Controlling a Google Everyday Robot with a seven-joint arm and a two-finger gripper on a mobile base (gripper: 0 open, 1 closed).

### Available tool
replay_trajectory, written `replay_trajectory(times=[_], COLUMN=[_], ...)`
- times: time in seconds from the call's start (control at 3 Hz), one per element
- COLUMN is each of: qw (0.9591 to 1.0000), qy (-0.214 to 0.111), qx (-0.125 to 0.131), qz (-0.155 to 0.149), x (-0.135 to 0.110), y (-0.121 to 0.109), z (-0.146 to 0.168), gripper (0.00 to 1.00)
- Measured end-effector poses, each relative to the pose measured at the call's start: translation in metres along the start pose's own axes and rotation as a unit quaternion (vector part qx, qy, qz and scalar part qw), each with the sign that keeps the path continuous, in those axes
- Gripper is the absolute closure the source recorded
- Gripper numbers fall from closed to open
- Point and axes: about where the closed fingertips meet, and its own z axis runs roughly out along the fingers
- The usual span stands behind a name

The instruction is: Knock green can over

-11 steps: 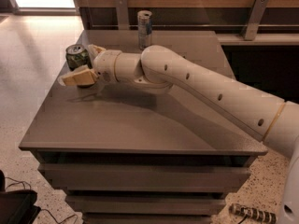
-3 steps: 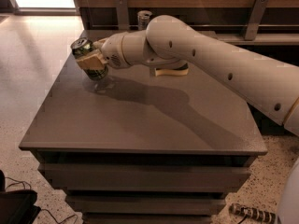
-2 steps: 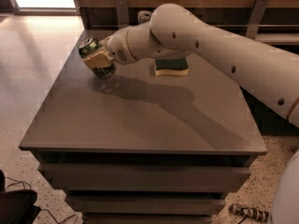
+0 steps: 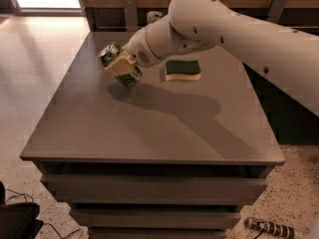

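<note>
The green can (image 4: pixel 113 54) has pale markings and a silver top. It is tilted, its top leaning up and to the left, held just above the grey table (image 4: pixel 149 128) at the table's left-middle. My gripper (image 4: pixel 121 65) is shut on the can, one tan finger (image 4: pixel 118 64) lying across its front. The white arm reaches in from the upper right and hides the other side of the can.
A green sponge with a yellow underside (image 4: pixel 182 68) lies on the table just right of the gripper. The silver top of another can (image 4: pixel 154 16) shows at the table's far edge behind the arm. A striped object (image 4: pixel 268 227) lies on the floor at lower right.
The gripper took hold of the upright can, lifted and tilted it, then carried it toward the table's middle. The arm has risen, uncovering the sponge.
</note>
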Motion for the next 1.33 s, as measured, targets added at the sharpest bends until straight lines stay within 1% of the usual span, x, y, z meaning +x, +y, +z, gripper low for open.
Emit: replay_trajectory(times=[0.33, 0.67, 1.0, 1.33], qw=[0.9986, 0.9949, 0.9919, 0.9878], qy=[0.049, 0.097, 0.125, 0.155], qx=[0.020, 0.027, 0.019, -0.004], qz=[-0.005, -0.015, -0.019, -0.018], x=[0.007, 0.011, 0.019, 0.031], y=[0.002, 0.003, 0.004, 0.009], z=[-0.020, -0.025, -0.017, 0.003], gripper=[1.00, 1.00, 1.00, 1.00])
